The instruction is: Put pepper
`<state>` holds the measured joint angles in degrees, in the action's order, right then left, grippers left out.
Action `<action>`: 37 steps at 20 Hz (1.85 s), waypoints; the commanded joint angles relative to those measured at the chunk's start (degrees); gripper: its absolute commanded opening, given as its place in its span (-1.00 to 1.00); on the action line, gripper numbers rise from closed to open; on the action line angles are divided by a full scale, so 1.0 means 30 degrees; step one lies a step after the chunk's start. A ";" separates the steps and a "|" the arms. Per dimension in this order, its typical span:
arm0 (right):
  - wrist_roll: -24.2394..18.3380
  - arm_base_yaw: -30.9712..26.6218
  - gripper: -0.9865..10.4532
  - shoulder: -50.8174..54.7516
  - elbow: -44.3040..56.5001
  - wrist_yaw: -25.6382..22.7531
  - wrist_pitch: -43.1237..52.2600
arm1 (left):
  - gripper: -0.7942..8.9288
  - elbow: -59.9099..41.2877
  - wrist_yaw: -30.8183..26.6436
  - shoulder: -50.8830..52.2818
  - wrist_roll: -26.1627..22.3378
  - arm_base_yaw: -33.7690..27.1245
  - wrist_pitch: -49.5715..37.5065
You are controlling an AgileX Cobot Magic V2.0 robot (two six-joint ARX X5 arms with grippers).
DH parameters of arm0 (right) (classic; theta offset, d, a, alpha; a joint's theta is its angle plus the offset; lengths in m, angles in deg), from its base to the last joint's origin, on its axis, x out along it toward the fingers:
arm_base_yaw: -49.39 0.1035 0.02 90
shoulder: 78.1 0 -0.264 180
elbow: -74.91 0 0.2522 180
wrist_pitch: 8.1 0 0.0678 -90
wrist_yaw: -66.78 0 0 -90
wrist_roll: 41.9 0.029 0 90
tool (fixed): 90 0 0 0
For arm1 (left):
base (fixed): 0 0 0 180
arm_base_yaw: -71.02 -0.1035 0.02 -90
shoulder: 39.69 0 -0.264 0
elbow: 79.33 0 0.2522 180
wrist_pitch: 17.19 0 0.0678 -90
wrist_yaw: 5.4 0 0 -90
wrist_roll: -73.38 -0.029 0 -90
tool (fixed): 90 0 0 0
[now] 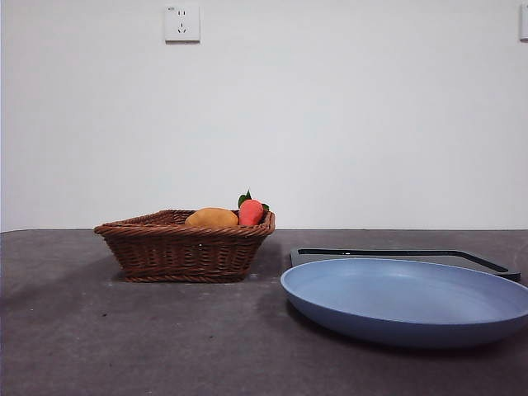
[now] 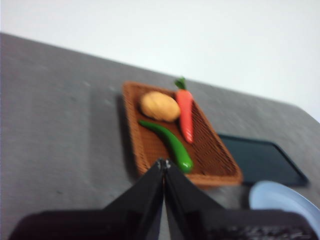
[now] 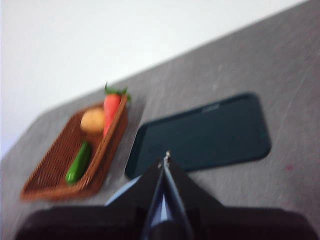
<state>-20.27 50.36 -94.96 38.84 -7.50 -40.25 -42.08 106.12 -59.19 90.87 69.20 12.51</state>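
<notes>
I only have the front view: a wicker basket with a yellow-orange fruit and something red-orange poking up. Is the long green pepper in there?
Observer: Yes, the long glossy green pepper lies flat inside the brown wicker basket, below the rim.
Operator: What is it next to?
Observer: It lies beside the orange carrot, one end near the yellow-orange oval fruit.
Operator: Are the pincers near it?
Observer: No. The left pincer and the right pincer are both shut, above the table, empty.

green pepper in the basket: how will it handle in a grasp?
The long glossy dark green pepper looks smooth-skinned, so probably slippery. Its rounded, tapering body may roll or pivot between pads. It lies flat in the brown wicker basket, so likely little clearance underneath.
</notes>
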 commanded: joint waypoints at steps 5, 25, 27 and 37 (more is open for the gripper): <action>-0.4131 0.0954 -0.82 -0.3519 -0.5559 0.0299 -0.5712 | -0.82 0.3585 0.2521 -0.2820 -0.2616 -0.0044 0.2914; -0.8422 0.1639 -0.25 -0.7803 -1.1810 0.0291 -1.5489 | -0.08 0.9406 0.3475 -0.4736 -0.6834 0.0262 1.1293; -0.8342 0.1639 -0.25 -0.7919 -1.1810 0.0291 -1.5489 | -0.08 0.9406 0.3483 -0.4736 -0.6819 0.0262 1.1293; -0.8204 0.1639 -0.26 -1.2160 -1.1810 0.0306 -1.3675 | -0.08 0.9406 0.3497 -0.4736 -0.6761 0.0262 1.1278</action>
<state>-45.49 55.06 -130.98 4.35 -6.71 -81.65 -14.56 116.39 -73.31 71.00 69.92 46.70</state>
